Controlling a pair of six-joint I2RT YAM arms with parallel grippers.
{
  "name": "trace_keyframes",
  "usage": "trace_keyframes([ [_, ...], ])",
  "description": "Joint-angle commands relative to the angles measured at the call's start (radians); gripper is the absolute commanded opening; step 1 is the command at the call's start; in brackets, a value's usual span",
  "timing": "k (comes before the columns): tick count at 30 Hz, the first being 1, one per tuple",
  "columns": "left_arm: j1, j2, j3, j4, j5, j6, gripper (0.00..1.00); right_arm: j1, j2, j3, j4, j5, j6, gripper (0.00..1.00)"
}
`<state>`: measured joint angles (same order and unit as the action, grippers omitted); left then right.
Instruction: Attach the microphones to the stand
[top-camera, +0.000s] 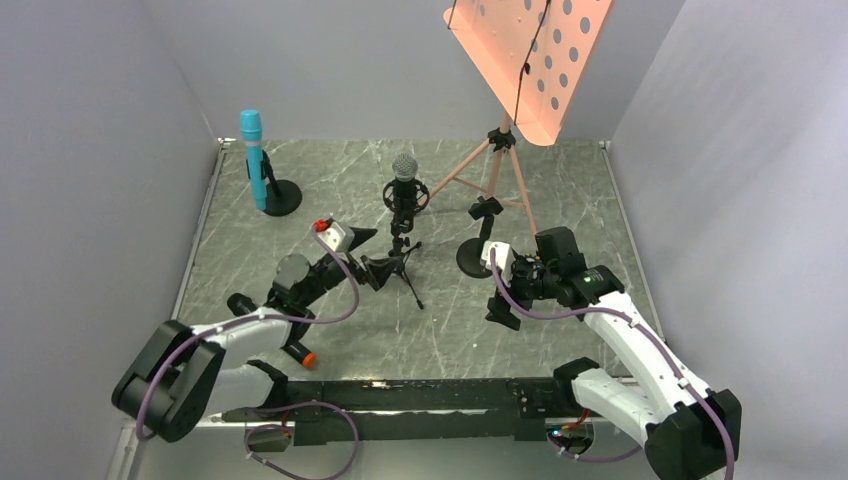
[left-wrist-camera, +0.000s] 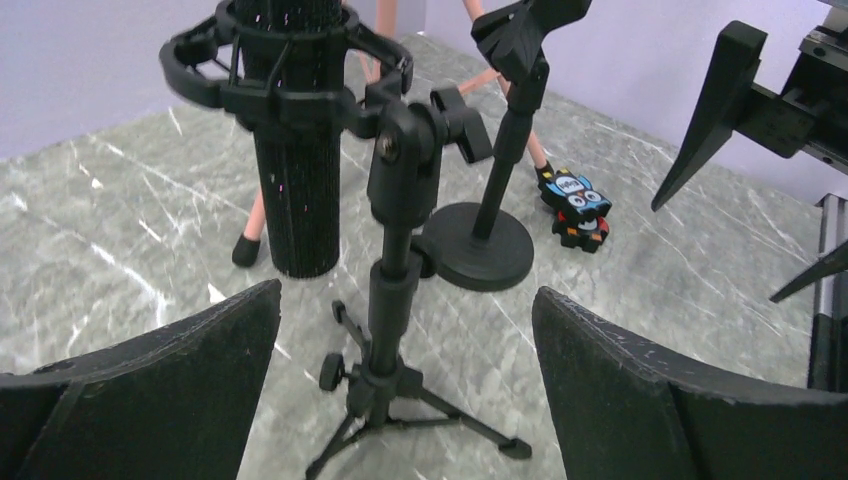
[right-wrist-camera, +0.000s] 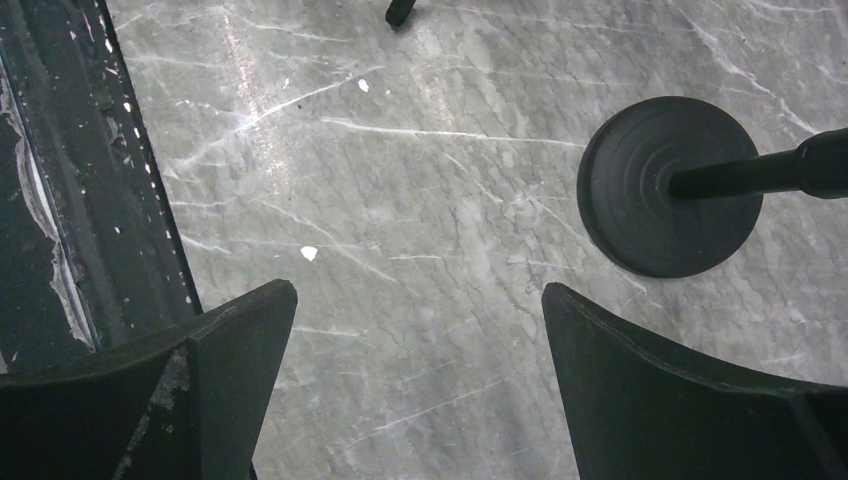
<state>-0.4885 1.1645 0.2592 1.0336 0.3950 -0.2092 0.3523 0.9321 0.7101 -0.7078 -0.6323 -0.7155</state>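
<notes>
The teal-blue microphone (top-camera: 251, 158) stands upright in a round-base stand (top-camera: 283, 198) at the back left. A black microphone with a silver mesh head (top-camera: 404, 178) sits in the shock mount of a small tripod stand (left-wrist-camera: 392, 300). A black microphone with an orange-red end (top-camera: 303, 356) lies on the table, partly hidden under my left arm. A third stand (top-camera: 478, 250) with a round base (right-wrist-camera: 670, 185) has an empty clip. My left gripper (top-camera: 372, 255) (left-wrist-camera: 407, 292) is open, facing the tripod's pole. My right gripper (top-camera: 497, 285) (right-wrist-camera: 420, 288) is open over bare table beside the round base.
A pink music stand (top-camera: 525, 60) rises at the back right, its legs (top-camera: 500, 175) spreading behind the stands. A small colourful toy figure (left-wrist-camera: 578, 205) lies beyond the round base. Grey walls close three sides, and a black rail (right-wrist-camera: 60, 200) runs along the near edge.
</notes>
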Motion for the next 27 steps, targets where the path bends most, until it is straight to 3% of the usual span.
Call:
trace_keyframes([
  [1, -0.019, 0.097, 0.079, 0.120, -0.007, 0.053, 0.98, -0.005, -0.024, -0.001, 0.025, -0.010, -0.025, 1.00],
  [4, -0.019, 0.167, 0.112, 0.160, -0.008, 0.054, 0.90, -0.006, -0.027, -0.002, 0.025, -0.010, -0.025, 1.00],
  [7, -0.021, 0.214, 0.156, 0.136, -0.012, 0.043, 0.74, -0.006, -0.027, -0.003, 0.027, -0.009, -0.025, 1.00],
  [13, -0.039, 0.252, 0.191, 0.119, -0.060, 0.073, 0.63, -0.005, -0.029, -0.003, 0.026, -0.010, -0.025, 1.00],
  [17, -0.049, 0.256, 0.202, 0.107, -0.046, 0.093, 0.48, -0.006, -0.027, -0.001, 0.025, -0.012, -0.025, 1.00],
  [23, -0.061, 0.230, 0.197, 0.090, -0.060, 0.160, 0.01, -0.006, -0.026, -0.001, 0.025, -0.012, -0.025, 1.00],
  [27, -0.061, 0.184, 0.175, 0.129, -0.099, 0.264, 0.00, -0.006, -0.021, -0.001, 0.024, -0.012, -0.025, 1.00],
])
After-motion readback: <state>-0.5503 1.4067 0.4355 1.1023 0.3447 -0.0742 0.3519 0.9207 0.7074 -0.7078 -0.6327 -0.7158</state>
